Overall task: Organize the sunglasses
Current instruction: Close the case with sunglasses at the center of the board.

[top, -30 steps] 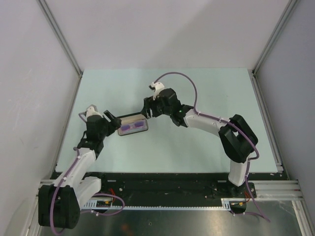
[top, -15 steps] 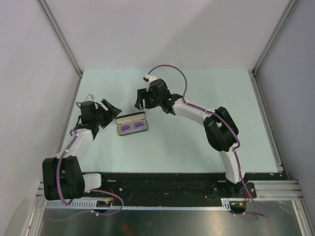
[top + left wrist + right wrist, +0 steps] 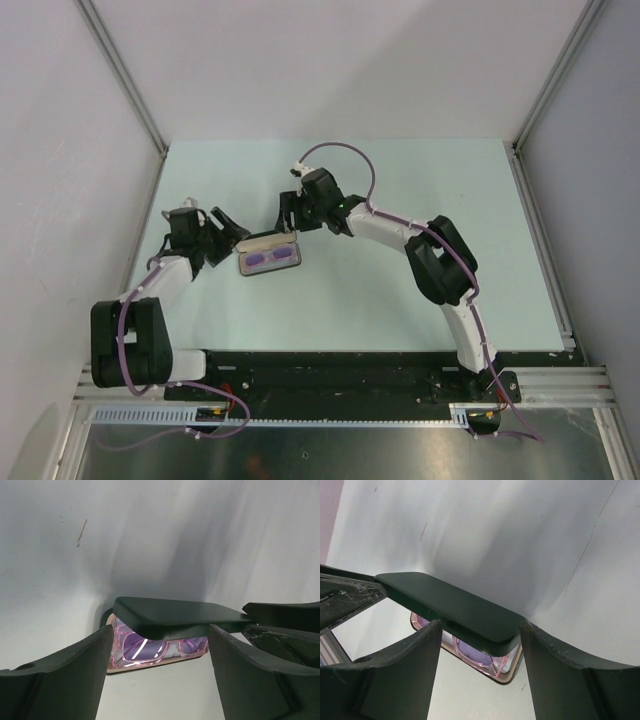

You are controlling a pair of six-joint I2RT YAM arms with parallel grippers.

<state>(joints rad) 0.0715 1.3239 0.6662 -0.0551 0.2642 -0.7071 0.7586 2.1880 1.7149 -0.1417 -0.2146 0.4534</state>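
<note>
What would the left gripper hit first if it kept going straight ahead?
Probably the case lid, half raised over the sunglasses, straight ahead of the open left gripper; depth is hard to judge.

The table (image 3: pixel 400 290) is taken in whole by a fixed camera set high above and behind the arm bases, which lie at 6 o'clock of that view, with the case (image 3: pixel 268 258) shown small toward 9 o'clock of centre. The left wrist view is taken low and very close, out between the fingers (image 3: pixel 65 675) of the left gripper (image 3: pixel 161 630), and the right wrist view likewise from the right gripper (image 3: pixel 481 625), facing the opposite way. The half-open case with the sunglasses (image 3: pixel 142 647) is shared by all three views, and the other gripper is caught at 3 o'clock in the left wrist view and at 9 o'clock in the right.
</note>
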